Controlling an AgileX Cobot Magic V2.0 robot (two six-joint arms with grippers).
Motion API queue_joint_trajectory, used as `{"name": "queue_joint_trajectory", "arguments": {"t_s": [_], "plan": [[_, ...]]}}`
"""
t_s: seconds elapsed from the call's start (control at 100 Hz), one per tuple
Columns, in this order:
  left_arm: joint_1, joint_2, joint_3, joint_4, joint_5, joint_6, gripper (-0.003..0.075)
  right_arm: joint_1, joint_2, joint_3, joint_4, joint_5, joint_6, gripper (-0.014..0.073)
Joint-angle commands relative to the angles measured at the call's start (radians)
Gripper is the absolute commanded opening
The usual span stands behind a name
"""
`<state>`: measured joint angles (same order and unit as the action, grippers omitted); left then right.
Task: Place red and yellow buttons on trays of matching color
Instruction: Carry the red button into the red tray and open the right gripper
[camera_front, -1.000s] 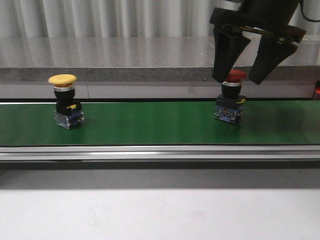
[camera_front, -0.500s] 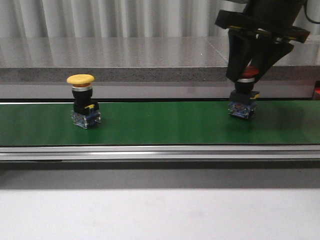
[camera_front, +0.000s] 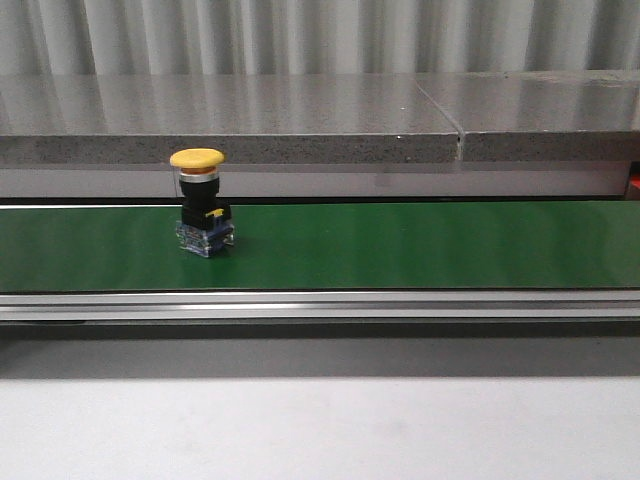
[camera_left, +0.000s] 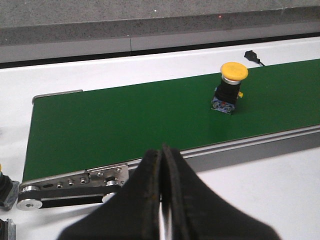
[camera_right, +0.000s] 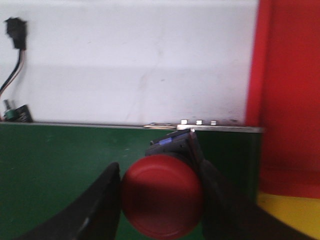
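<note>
Right now the yellow button (camera_front: 199, 203) stands upright on the green conveyor belt (camera_front: 400, 245), toward the robot's left part of the belt in the front view, its mushroom cap on top and its black and blue body resting on the belt surface. No arm shows in the front view at all.

Over on the left wrist view, the left gripper (camera_left: 162, 200) has its two dark fingers pressed together with only a thin seam between them, and nothing is held there. It hangs near the belt's silver edge rail (camera_left: 240, 147), on the white table (camera_left: 280, 200) side, with the same yellow button (camera_left: 230, 88) well apart from it out on the green belt (camera_left: 125, 122). A small black connector (camera_left: 252, 56) lies on the white surface beyond the belt.

And the right wrist view gives the catch: the red button (camera_right: 162, 195) sits between the right gripper's (camera_right: 162, 200) fingers (camera_right: 95, 210), which pinch it from both sides, its round red cap facing the camera and a bit of blue base (camera_right: 172, 141) showing behind it. Below it lies the end of the green belt (camera_right: 60, 160), and just beside that the red tray (camera_right: 290, 85), with a strip of the yellow tray (camera_right: 292, 212) next to it. The picture is blurred, so whether the button hangs over the belt or the tray edge cannot be told exactly. A black plug with wires (camera_right: 15, 40) rests on the white table (camera_right: 135, 60).
</note>
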<state>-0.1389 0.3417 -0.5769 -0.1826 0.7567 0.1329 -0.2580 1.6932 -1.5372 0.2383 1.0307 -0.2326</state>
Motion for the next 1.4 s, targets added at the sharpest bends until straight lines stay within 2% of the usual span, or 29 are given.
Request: {"name": "queue_joint_trajectory", "arguments": {"t_s": [0.0,0.28,0.58,0.91,1.21,1.26,1.31,1.39], "plan": [[-0.010,0.007,-0.025,-0.015,-0.067,0.003,-0.0020,-0.064,-0.050,-0.030,0.016,-0.063,-0.010,0.0089],[-0.010,0.007,-0.025,-0.015,-0.067,0.003,-0.0020,-0.165,-0.007,-0.029,0.014,-0.137,-0.010,0.0089],[-0.010,0.007,-0.025,-0.015,-0.067,0.003,-0.0020,-0.183,0.098,-0.039,0.013,-0.226,0.028,0.0089],[-0.010,0.007,-0.025,-0.015,-0.067,0.003,-0.0020,-0.200,0.258,-0.166,0.029,-0.208,0.034,0.0089],[-0.010,0.007,-0.025,-0.015,-0.067,0.003,-0.0020,-0.200,0.326,-0.181,0.041,-0.212,0.034,0.0095],[-0.010,0.007,-0.025,-0.015,-0.067,0.003,-0.0020,-0.200,0.326,-0.181,0.041,-0.217,0.034,0.0123],[-0.010,0.007,-0.025,-0.015,-0.067,0.003,-0.0020,-0.200,0.326,-0.181,0.042,-0.216,0.034,0.0188],[-0.010,0.007,-0.025,-0.015,-0.067,0.003,-0.0020,-0.200,0.326,-0.181,0.043,-0.209,0.034,0.0366]]}}
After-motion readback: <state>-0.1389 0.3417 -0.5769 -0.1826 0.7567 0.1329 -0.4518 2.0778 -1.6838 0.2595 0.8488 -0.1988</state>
